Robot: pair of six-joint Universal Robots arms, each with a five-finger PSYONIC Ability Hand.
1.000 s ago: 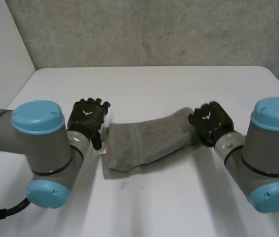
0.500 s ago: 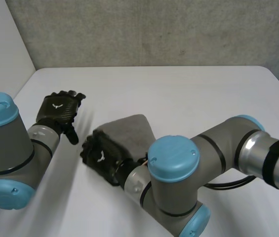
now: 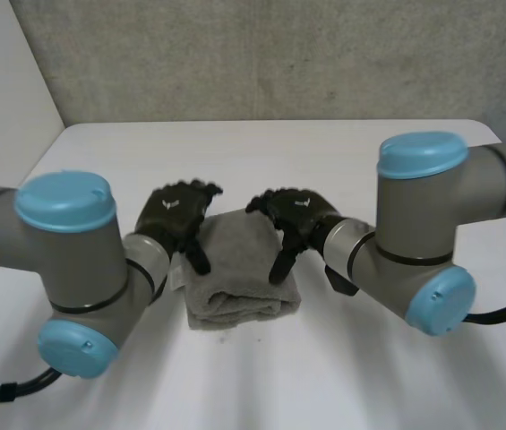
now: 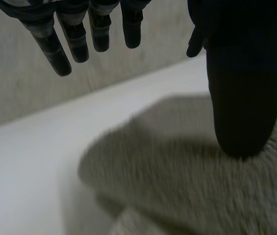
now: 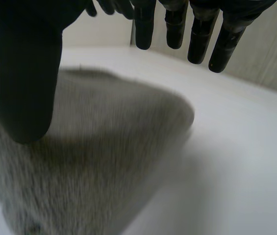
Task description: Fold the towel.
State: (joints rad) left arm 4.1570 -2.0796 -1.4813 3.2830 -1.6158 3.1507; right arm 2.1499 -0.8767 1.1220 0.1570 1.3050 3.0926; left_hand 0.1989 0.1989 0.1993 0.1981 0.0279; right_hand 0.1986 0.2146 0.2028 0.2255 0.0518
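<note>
Entry, head camera plus both wrist feeds.

The left hand [image 3: 176, 213] is slack: fingers spread and close to straight, thumb pointing down, nothing gripped. In the left wrist view its fingers [image 4: 55, 46] hang free above the table, and its thumb [image 4: 243, 98] stands over the towel [image 4: 192, 191]. I cannot tell whether the thumb tip touches the pile or hovers just above it. From the head view I place this hand at the towel's left edge, towards the far corner.

The right hand [image 3: 295, 213] mirrors it: fingers relaxed and apart, thumb down, no cloth pinched. In the right wrist view its fingers [image 5: 197, 34] reach out past the towel's edge over bare table [image 5: 236, 161], and the thumb [image 5: 23, 83] stands over the towel [image 5: 94, 161]. Contact is again unclear to me. This hand is at the towel's right edge, towards the far corner.

The towel [image 3: 239, 273] is grey and folded into a compact block, with stacked layers showing along its near edge. It lies flat on the white table [image 3: 342, 152], between the two hands and about midway across the table. Its near half lies clear of both hands.

Both arms bend inward from the near left and near right. A grey textured wall [image 3: 279, 54] stands behind the table's far edge.
</note>
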